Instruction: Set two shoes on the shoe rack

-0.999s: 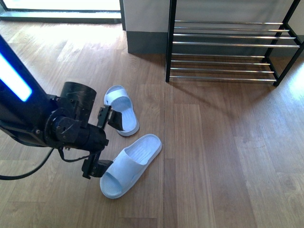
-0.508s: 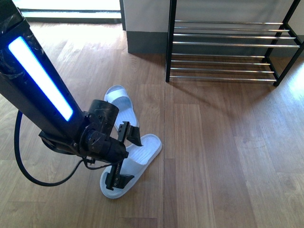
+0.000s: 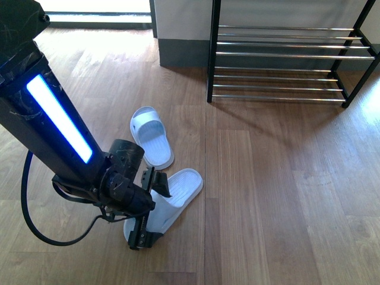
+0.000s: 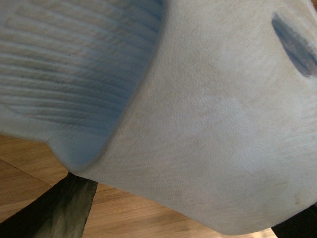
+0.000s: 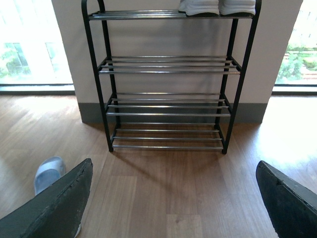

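Fingers of the left gripper [image 3: 149, 209] sit lower in the front view than half a second back, wide around the near slide [image 3: 181, 189] on the floor [image 3: 267, 178]. Left wrist view: mostly slide strap. Right wrist view: right gripper [image 5: 173, 198] wide too, facing the shoe rack [image 5: 168, 99].

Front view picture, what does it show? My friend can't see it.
The robot's left pincer is open around the strap end of a pale blue slide on a wooden floor. The second slide lies just beyond it, and a black shoe rack with chrome bars stands at the back right.
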### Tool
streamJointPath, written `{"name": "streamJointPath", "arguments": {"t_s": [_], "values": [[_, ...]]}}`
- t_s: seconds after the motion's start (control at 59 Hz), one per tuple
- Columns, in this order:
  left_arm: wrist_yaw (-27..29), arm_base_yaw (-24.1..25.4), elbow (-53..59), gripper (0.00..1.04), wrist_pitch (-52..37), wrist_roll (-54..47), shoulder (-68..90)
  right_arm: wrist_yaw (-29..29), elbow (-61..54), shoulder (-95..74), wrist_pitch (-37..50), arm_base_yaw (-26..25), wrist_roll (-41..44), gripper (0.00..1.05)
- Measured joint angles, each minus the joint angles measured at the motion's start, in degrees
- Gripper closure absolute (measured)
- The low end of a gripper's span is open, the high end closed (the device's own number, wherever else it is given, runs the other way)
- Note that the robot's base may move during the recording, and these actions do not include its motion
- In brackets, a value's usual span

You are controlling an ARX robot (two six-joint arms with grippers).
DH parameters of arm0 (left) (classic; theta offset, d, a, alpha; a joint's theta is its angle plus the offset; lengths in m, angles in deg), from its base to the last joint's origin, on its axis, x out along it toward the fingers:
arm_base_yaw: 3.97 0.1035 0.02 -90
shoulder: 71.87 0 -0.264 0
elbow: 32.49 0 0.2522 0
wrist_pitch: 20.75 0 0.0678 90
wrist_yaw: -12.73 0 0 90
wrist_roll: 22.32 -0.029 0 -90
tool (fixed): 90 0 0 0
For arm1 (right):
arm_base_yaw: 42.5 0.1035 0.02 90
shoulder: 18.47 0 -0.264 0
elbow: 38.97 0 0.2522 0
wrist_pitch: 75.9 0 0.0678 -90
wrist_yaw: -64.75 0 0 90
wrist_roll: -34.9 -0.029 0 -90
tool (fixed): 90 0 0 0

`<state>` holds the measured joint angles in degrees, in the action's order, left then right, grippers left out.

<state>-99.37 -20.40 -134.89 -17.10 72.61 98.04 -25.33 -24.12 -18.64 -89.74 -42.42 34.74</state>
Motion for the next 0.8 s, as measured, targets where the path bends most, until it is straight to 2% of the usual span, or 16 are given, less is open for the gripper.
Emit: {"name": "streamJointPath", "arguments": {"t_s": [0.152,0.339,0.525,0.559,0.593,0.644,0.796], "values": [[3.23,0.39,-1.62,0.34,6.86,-6.38,0.02,0.0,0.0,0.0,0.0,0.0,0.0,0.09],[12.96,2.05,-4.61,0.64,16.11,-23.21,-0.17,0.0,0.0,0.0,0.0,0.0,0.0,0.09],[22.32,3.67,-5.35,0.85,19.06,-37.62,-2.19,0.0,0.0,0.0,0.0,0.0,0.0,0.09],[25.51,4.07,-5.09,0.9,18.69,-41.77,-2.86,0.0,0.0,0.0,0.0,0.0,0.0,0.09],[25.83,4.48,-4.83,0.95,18.58,-44.15,-3.5,0.02,0.0,0.0,0.0,0.0,0.0,0.09],[29.24,5.27,-3.5,1.02,17.2,-50.14,-5.16,0.0,0.0,0.0,0.0,0.0,0.0,0.09],[34.36,6.64,-0.11,1.03,13.51,-59.54,-9.4,0.0,0.0,0.0,0.0,0.0,0.02,0.09]]}}
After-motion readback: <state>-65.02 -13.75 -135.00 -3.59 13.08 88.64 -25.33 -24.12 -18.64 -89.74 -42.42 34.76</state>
